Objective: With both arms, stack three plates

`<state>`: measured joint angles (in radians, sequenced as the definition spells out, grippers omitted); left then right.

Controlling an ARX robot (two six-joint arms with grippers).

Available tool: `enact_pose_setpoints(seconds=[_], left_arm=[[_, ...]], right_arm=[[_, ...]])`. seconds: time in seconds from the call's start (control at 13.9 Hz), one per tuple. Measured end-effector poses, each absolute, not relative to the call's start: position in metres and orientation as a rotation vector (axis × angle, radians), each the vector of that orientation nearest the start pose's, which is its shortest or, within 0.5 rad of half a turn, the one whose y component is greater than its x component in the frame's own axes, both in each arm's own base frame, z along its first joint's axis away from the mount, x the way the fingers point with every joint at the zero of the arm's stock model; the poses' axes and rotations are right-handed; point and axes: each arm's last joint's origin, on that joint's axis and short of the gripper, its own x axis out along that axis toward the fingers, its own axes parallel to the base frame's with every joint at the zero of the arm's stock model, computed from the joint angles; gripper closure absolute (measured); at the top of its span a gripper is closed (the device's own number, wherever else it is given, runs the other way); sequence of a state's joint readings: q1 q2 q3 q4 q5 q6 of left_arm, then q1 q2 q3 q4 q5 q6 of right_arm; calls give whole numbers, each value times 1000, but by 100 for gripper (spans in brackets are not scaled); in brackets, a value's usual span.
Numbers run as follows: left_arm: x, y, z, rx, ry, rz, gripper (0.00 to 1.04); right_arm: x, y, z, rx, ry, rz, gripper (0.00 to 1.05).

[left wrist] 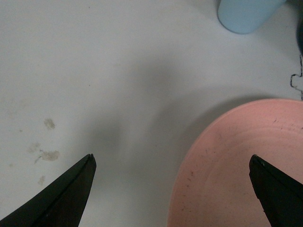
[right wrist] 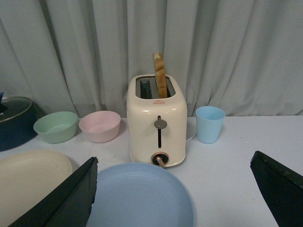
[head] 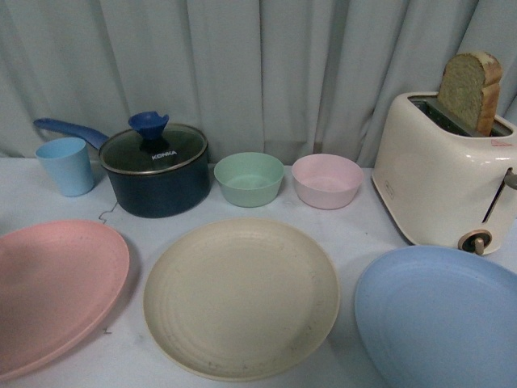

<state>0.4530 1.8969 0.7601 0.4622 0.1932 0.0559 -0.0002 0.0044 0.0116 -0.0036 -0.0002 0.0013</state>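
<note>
Lying unstacked in a row: pink plate [head: 56,291], cream plate [head: 241,297], light blue plate [head: 440,319]. Left gripper [left wrist: 171,160] spread wide, with the pink plate's rim between its fingers. Right gripper [right wrist: 174,160] spread wide short of the light blue plate.

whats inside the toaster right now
One slice of bread stands in a slot of the cream toaster, its upper part sticking out. Its lower part is hidden inside the slot, and the bottom of the other slot cannot be seen.

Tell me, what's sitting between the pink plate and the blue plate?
The cream plate lies between them, apart from both, as the front view shows.
</note>
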Motion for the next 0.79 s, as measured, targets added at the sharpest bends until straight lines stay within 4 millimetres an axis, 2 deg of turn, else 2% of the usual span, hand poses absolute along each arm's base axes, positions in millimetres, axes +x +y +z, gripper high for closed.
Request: enact_pose_setpoints(seconds=[0.14, 0.36, 0.65, 0.79], left_arm=[[305, 145, 84, -172, 662, 217, 7], [302, 148, 75, -185, 635, 179, 7], [296, 159, 55, -205, 621, 209, 7], [295, 157, 46, -233, 629, 212, 7]], right_arm=[[97, 0, 167, 1, -4, 0, 6], [97, 0, 167, 1, -4, 0, 6], [97, 0, 167, 1, -4, 0, 6], [97, 0, 167, 1, -4, 0, 6]])
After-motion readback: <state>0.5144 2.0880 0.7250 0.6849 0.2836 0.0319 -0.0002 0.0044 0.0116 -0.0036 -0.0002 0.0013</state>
